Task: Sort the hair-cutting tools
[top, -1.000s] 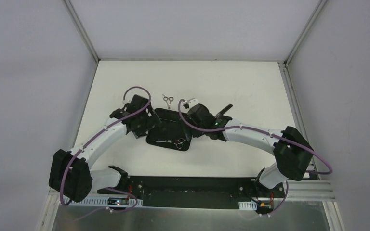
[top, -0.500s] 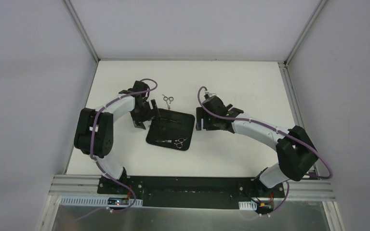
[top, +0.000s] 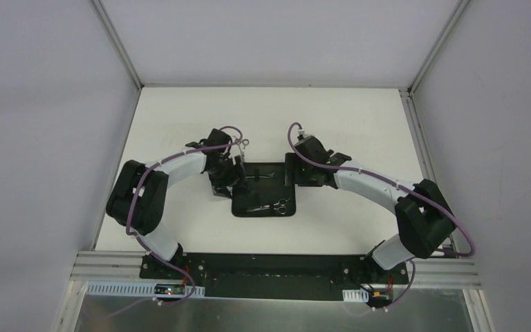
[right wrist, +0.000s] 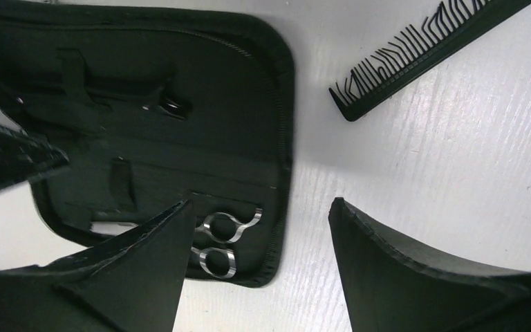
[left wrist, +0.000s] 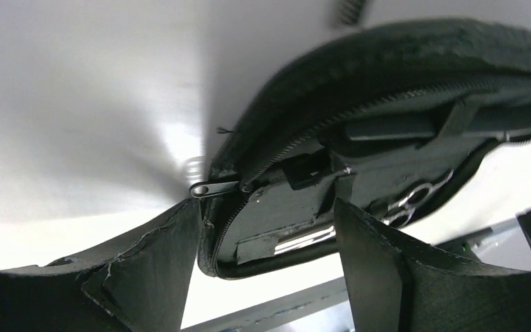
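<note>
The open black zip case (top: 263, 190) lies mid-table with silver ring-handled scissors (top: 280, 205) strapped in its near half; their rings show in the right wrist view (right wrist: 225, 238). A thin dark tool (right wrist: 169, 104) sits in the case's far half. A second pair of silver scissors (top: 244, 143) lies behind the case, partly hidden by the left arm's cable. A black comb (right wrist: 422, 52) lies on the table right of the case. My left gripper (left wrist: 266, 228) is open, its jaws either side of the case's left corner by the zip pull (left wrist: 214, 188). My right gripper (right wrist: 257, 207) is open over the case's right edge.
White table (top: 359, 117) inside grey walls, with metal posts at the back corners. A black base rail (top: 269, 266) runs along the near edge. Both arms curve inward and meet at the case.
The case has shifted right and turned square to the table. My left gripper followed it to its left corner. My right gripper has stayed at the case's right edge.
</note>
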Robot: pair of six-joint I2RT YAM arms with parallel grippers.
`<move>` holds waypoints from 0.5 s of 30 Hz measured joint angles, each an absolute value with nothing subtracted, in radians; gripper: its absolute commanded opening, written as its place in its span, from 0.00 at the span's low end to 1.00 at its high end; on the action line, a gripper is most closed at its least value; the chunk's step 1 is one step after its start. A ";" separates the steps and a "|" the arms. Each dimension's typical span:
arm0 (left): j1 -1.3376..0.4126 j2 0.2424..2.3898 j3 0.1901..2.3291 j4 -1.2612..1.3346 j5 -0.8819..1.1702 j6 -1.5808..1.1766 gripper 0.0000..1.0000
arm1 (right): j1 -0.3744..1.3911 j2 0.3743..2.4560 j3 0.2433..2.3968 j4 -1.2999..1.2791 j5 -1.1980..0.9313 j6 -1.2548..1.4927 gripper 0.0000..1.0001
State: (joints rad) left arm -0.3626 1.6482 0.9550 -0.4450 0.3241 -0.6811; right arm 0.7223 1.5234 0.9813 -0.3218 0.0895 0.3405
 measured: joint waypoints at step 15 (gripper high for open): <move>-0.398 1.520 1.028 -0.455 0.277 -0.741 0.84 | 0.700 1.520 1.019 -0.427 0.148 0.320 0.74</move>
